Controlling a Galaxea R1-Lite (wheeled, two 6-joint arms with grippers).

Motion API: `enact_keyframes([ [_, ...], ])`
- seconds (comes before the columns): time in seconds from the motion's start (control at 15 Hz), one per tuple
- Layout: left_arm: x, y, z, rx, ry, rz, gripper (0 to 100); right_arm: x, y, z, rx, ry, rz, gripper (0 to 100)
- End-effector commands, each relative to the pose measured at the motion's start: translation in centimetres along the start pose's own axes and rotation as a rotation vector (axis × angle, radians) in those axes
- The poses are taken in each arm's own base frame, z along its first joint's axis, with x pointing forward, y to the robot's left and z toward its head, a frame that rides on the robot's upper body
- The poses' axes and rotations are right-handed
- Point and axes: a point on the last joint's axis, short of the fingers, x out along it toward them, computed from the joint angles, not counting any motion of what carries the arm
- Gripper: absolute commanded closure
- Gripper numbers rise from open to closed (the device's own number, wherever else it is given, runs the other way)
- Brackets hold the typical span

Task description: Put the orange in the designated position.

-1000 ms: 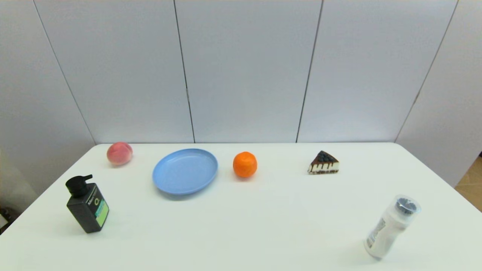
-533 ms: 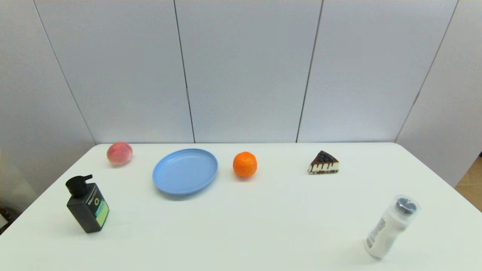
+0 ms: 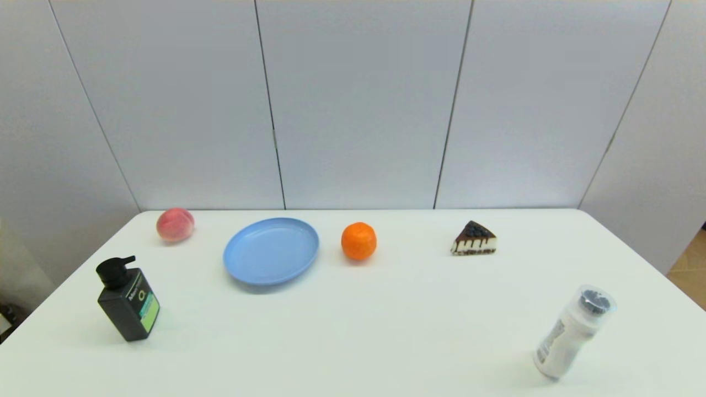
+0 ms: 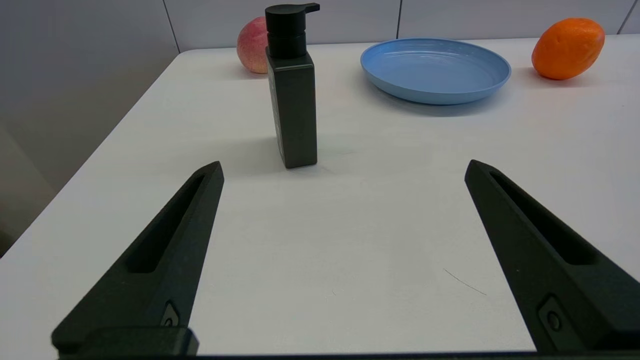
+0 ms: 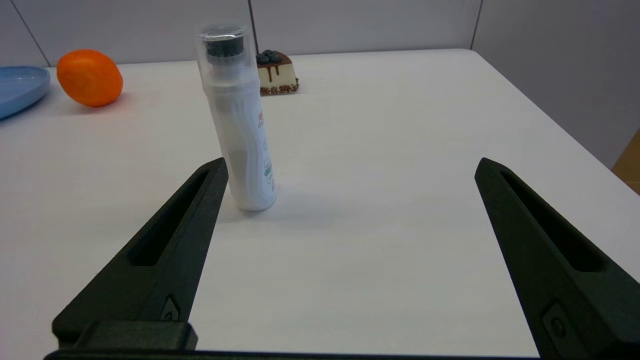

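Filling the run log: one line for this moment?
phase: pre-grasp | orange: on table, right of blue plate | left end effector: open, parked | right end effector: open, parked

Our left gripper point(image 4: 344, 170) spread wide, empty, over table point(image 4: 350, 240); ahead we see pump bottle point(image 4: 292, 95), peach point(image 4: 252, 44), blue plate point(image 4: 435, 70), orange point(image 4: 567, 48).
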Motion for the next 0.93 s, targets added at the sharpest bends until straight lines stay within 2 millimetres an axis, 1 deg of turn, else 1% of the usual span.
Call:
enact_keyframes([
  [0.07, 0.02, 0.00, -0.05, 0.000, 0.004, -0.001, 0, 0.00, 0.00, 0.00, 0.002, 0.000, 0.000, 0],
  [0.93, 0.02, 0.00, -0.03, 0.000, 0.002, 0.000, 0, 0.00, 0.00, 0.00, 0.002, 0.000, 0.000, 0],
])
